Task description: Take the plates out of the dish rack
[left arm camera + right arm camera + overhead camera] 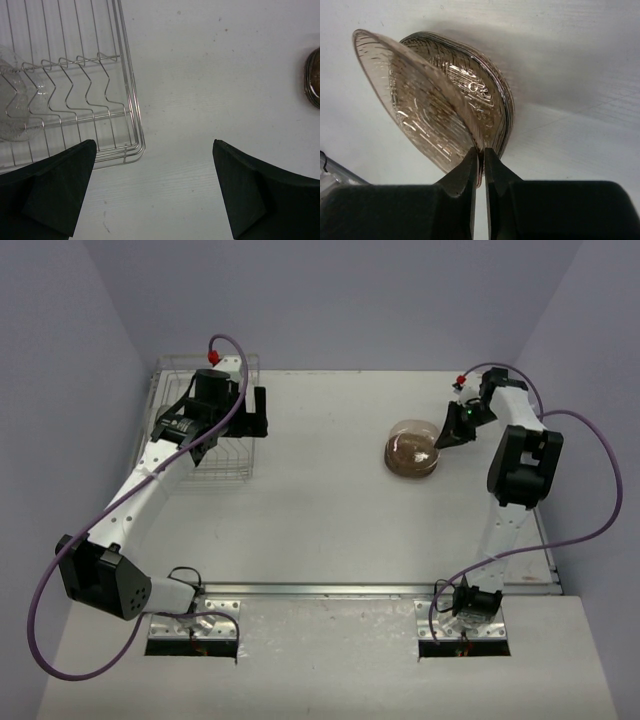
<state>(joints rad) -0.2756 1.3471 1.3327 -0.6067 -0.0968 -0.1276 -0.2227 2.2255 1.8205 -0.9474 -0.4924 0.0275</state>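
The silver wire dish rack (215, 455) stands at the far left of the table. My left gripper (256, 412) hovers by its right edge, open and empty. In the left wrist view (155, 192) the rack (127, 85) shows one pale translucent plate (15, 112) standing in its slots at the left. A stack of smoky brown plates (412, 453) lies on the table at the right. My right gripper (446, 430) is shut on the rim of a tilted plate (415, 107), held at an angle over the stack (487, 97) in the right wrist view (480, 162).
The stack of plates shows at the right edge of the left wrist view (313, 77). Purple cables loop from both arms. The table (330, 520) has walls behind and to both sides.
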